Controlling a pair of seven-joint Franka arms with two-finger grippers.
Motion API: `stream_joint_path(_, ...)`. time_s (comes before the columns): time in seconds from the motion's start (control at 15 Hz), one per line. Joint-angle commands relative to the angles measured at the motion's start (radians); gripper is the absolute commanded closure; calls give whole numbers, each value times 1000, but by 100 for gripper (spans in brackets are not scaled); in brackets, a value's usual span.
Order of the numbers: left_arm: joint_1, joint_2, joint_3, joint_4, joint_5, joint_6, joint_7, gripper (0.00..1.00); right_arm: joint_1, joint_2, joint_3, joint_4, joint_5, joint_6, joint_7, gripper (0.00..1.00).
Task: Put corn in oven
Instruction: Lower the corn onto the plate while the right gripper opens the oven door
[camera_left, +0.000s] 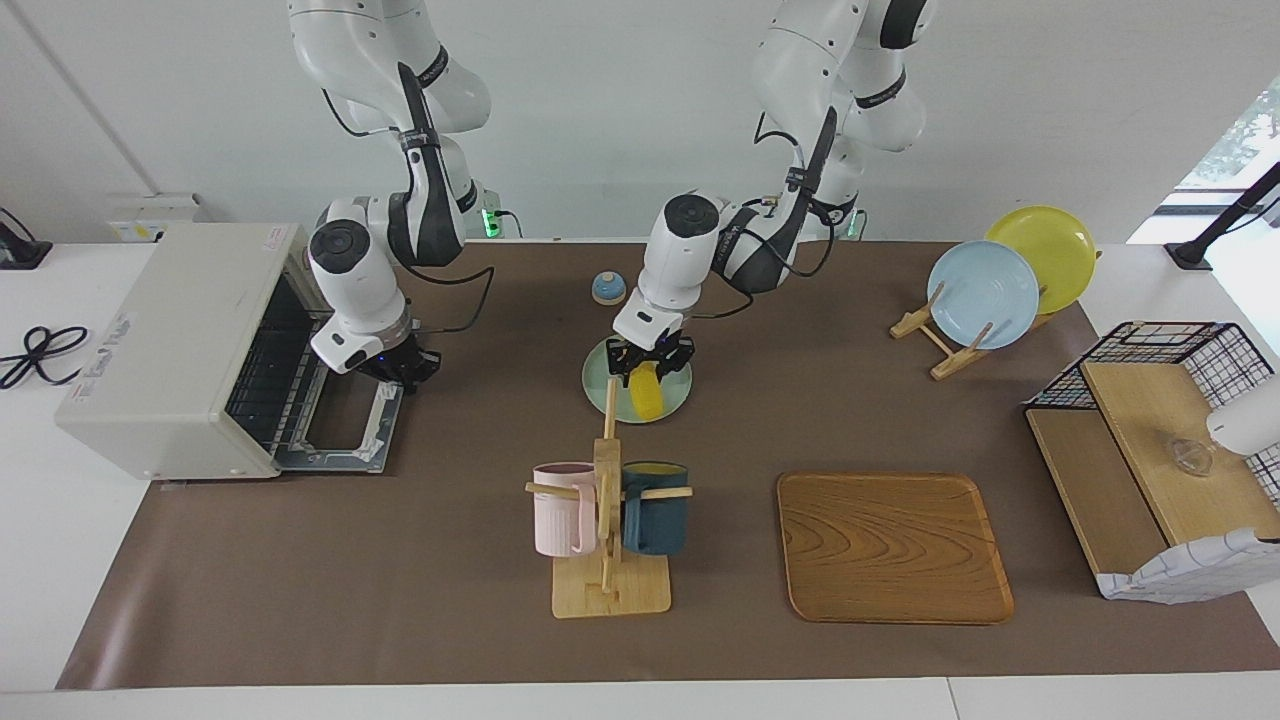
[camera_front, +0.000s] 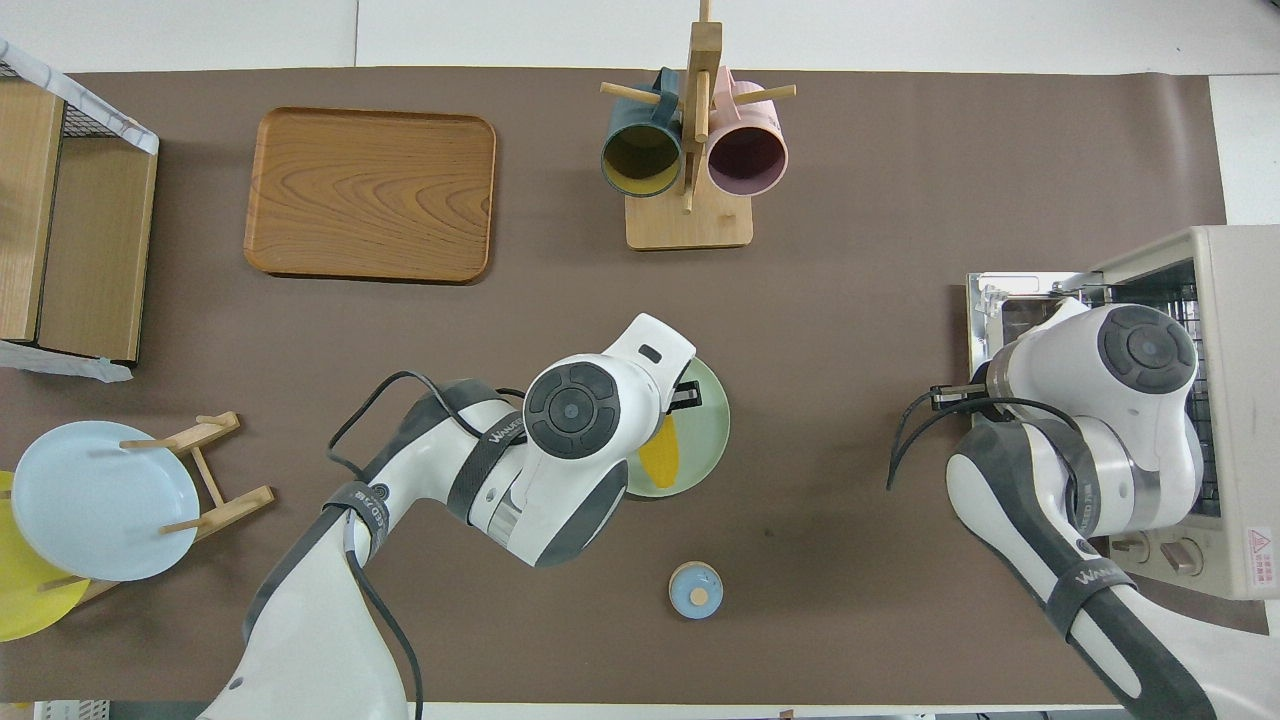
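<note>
Gripping one corn (camera_left: 646, 392) on one plate (camera_left: 676, 398), left pincer (camera_left: 650, 360), right pincer (camera_left: 405, 368) unclear, one oven (camera_left: 170, 350).

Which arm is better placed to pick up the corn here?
The left. Its gripper is already down over the corn on the mint plate. The right gripper is over the oven's open door, away from the corn.

Lighting is bright, even and diffuse in both views. Shadows are soft and short; the mug rack (camera_left: 609, 520) and tray (camera_left: 893, 546) cast only faint ones on the brown mat (camera_left: 300, 560). Daylight enters at a window at the facing view's upper corner, slightly overexposed. The white arms show mild glare. Focus is sharp throughout; no motion blur.
</note>
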Motion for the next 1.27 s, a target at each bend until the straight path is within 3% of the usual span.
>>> stream_joint_path(0.0,-32,-6,17,0,-19,-3,-2,70,36,-8,-13,-14,17,39,33,100)
stream_joint_path(0.07,-33,-7,17,0,-19,-3,-2,54,53,-8,-13,-5,23,39,37,100)
stream_joint_path(0.2,-35,-9,19,0,-21,-19,-2,4,88,-3,-13,-1,51,45,43,100)
stream_joint_path(0.27,-35,-10,19,0,-19,-26,-2,0,100,-2,-13,4,51,47,43,100)
stream_joint_path(0.4,-24,-13,19,1,-19,-33,10,0,105,6,-13,27,51,38,41,99)
stream_joint_path(0.53,-4,-30,20,3,-19,-55,16,0,105,9,-13,41,53,36,41,67)
stream_joint_path(0.67,51,-79,20,14,-19,-146,50,0,105,10,-13,51,53,32,40,30)
stream_joint_path(0.74,97,-110,22,21,-19,-201,71,0,105,10,-13,61,54,29,40,6)
stream_joint_path(0.87,180,-141,22,79,-19,-334,119,0,111,12,0,81,60,3,29,5)
stream_joint_path(1.07,293,-153,28,203,3,-538,211,0,186,49,33,229,161,-135,67,8)
stream_joint_path(1.2,365,-177,28,254,43,-635,281,0,264,78,34,336,174,-206,186,8)
